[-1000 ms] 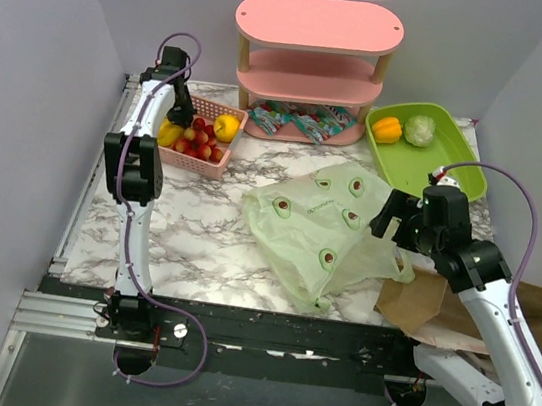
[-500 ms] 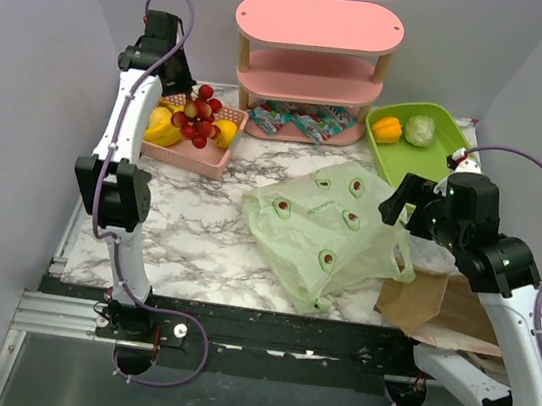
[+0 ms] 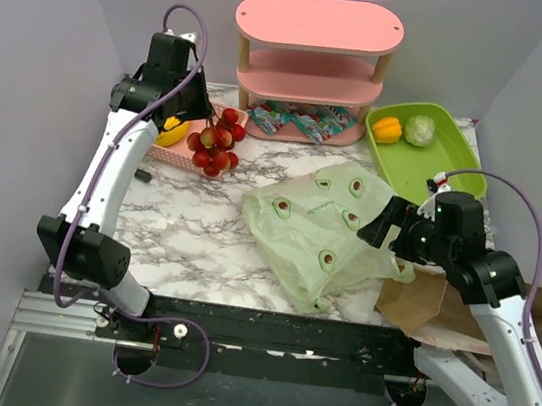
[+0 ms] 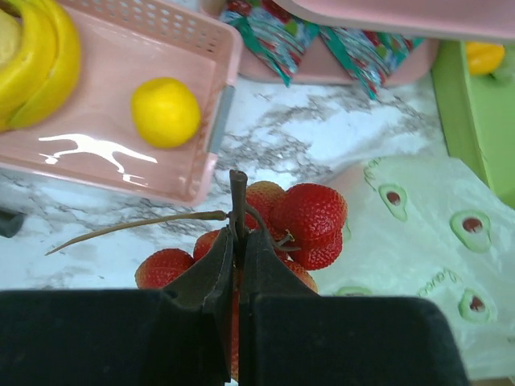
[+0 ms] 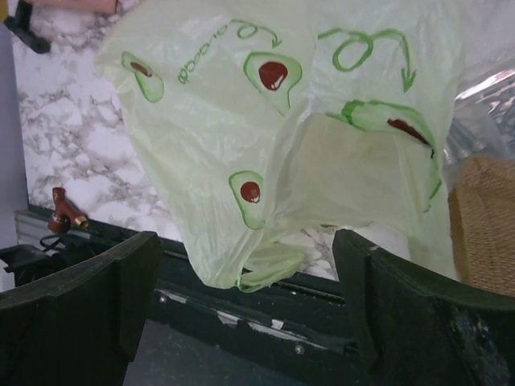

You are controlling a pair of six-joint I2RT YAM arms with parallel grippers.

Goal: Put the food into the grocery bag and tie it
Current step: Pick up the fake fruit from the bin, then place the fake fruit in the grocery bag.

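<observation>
My left gripper (image 3: pixel 205 116) is shut on the stem of a bunch of small red fruits (image 3: pixel 215 145) and holds it above the table, just right of the pink basket (image 3: pixel 175 152). In the left wrist view the jaws (image 4: pixel 238 245) pinch the stem, with the fruits (image 4: pixel 310 221) hanging beyond them. Yellow bananas (image 4: pixel 40 56) lie in the basket. The pale-green avocado-print bag (image 3: pixel 323 226) lies flat mid-table. My right gripper (image 3: pixel 381 224) is open and empty at the bag's right edge; the bag (image 5: pixel 282 121) lies beyond its fingers (image 5: pixel 80 289).
A round yellow fruit (image 4: pixel 165 111) is in the basket. An orange pepper (image 3: pixel 387 129) and a leafy head (image 3: pixel 420 130) sit in the green tray (image 3: pixel 448 167). Snack packets (image 3: pixel 303 122) lie under the pink shelf (image 3: pixel 316 48). A brown paper bag (image 3: pixel 458 310) lies front right.
My left gripper has lifted the red fruit bunch out of the basket and carried it right, toward the bag. My right gripper has moved slightly left at the bag's edge.
</observation>
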